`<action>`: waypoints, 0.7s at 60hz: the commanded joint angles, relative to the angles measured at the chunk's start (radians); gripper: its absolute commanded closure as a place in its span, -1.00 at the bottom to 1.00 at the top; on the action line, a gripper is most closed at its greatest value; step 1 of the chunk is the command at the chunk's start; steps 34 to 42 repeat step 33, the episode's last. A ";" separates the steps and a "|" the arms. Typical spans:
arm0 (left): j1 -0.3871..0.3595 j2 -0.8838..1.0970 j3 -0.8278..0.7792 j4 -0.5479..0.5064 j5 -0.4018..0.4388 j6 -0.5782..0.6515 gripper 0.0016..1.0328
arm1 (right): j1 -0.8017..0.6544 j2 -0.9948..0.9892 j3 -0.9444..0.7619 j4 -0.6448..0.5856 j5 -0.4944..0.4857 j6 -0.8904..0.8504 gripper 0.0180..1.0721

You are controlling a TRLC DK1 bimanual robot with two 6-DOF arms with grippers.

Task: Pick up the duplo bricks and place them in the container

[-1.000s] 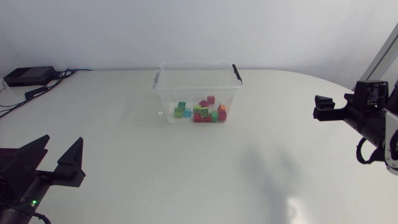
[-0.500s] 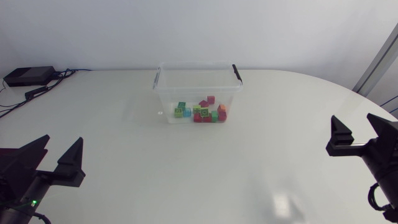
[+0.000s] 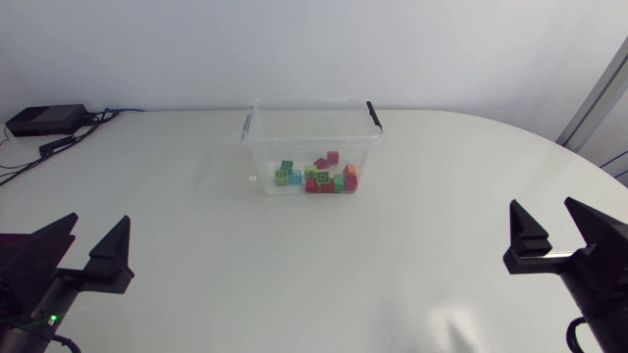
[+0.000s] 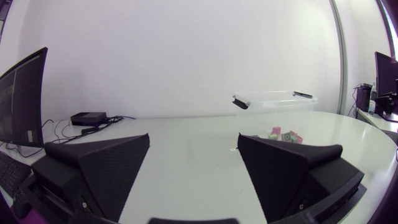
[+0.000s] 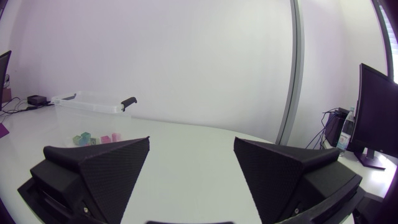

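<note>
Clear plastic container [image 3: 257, 126]: holds every brick [image 3: 316, 177] in view | left tool [image 3: 98, 222]: spread wide, empty | right tool [image 3: 543, 206]: spread wide, empty | container lies ahead of both tools, between them, neither arm clearly nearer.

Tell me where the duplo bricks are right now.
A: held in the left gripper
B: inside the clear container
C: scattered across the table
B: the duplo bricks all lie on the floor of the clear container, with none on the table around it.
</note>
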 commanded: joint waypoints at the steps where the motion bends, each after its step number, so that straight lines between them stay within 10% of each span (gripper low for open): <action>1: 0.009 0.000 -0.017 0.005 0.006 -0.030 -0.91 | 0.017 -0.031 -0.033 -0.020 0.011 0.035 -0.88; 42: 0.014 0.004 -0.017 0.007 0.008 -0.046 -0.91 | 0.092 -0.177 -0.067 -0.131 0.050 0.097 -0.90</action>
